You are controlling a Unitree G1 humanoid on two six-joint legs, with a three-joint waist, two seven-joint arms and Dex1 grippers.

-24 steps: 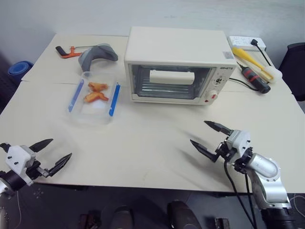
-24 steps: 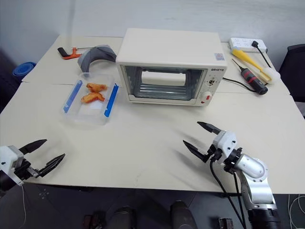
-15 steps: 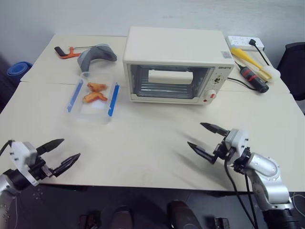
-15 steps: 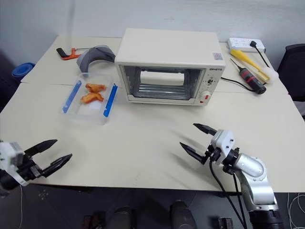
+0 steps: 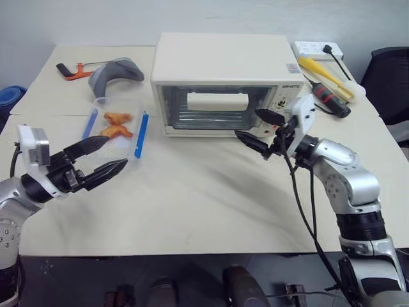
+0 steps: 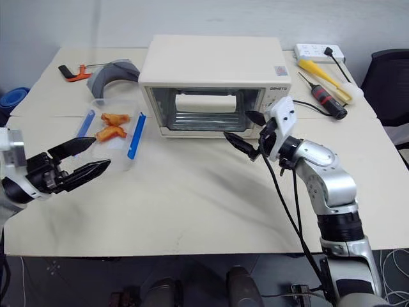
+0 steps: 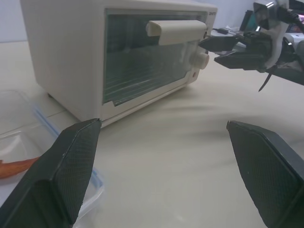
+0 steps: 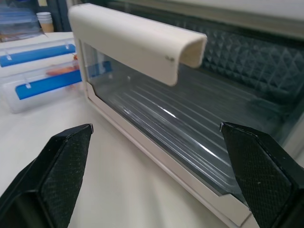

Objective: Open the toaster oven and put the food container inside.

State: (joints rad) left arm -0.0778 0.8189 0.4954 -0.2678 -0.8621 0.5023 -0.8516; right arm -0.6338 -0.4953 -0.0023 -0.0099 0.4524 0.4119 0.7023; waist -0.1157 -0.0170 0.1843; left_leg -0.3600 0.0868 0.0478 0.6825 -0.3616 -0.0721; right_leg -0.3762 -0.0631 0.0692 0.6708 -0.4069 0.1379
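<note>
— Cream bench (image 5: 192, 204) carries what?
— Cream-white boxy toaster oven (image 5: 220, 64), door shut; clear plastic food container (image 5: 116, 128) just left of it.
— Grippers?
— Right gripper (image 5: 259, 131) before the oven, left gripper (image 5: 99, 160) near the container; both jaws spread, empty.

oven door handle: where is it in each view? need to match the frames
Left eye view: white bar handle upper centre, on the closed glass door of the toaster oven.
Right eye view: handle upper centre, just left of the right pincer.
Left wrist view: handle near the top, right of centre.
Right wrist view: handle large, across the upper left.
Shared landmark: the food container with blue clips.
</note>
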